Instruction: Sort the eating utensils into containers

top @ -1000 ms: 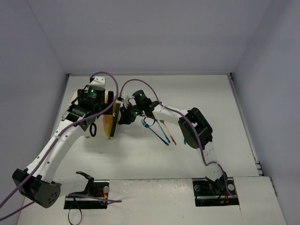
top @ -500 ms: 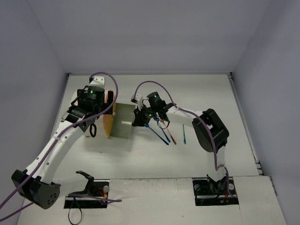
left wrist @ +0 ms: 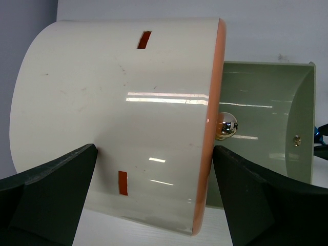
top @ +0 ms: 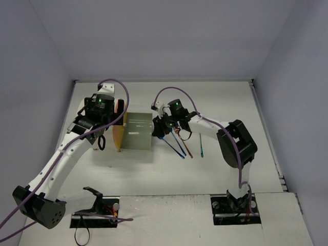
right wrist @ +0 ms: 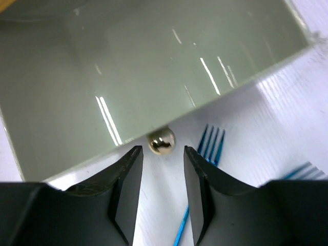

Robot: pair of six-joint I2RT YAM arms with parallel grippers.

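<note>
The left claw (left wrist: 155,148) straddles the glossy cream drum cabinet (left wrist: 118,87); whether it grips is unclear. The grey-green drawer (left wrist: 266,113) stands out, its round silvery knob (right wrist: 161,141) just ahead of the parted right claw (right wrist: 163,150). Blue forks (right wrist: 211,143) lie beside on the bench (top: 215,102), handles cut off.

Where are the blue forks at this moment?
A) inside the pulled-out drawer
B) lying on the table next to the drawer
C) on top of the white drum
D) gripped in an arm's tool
B: the blue forks lie flat on the white table, just outside the front wall of the drawer.
</note>
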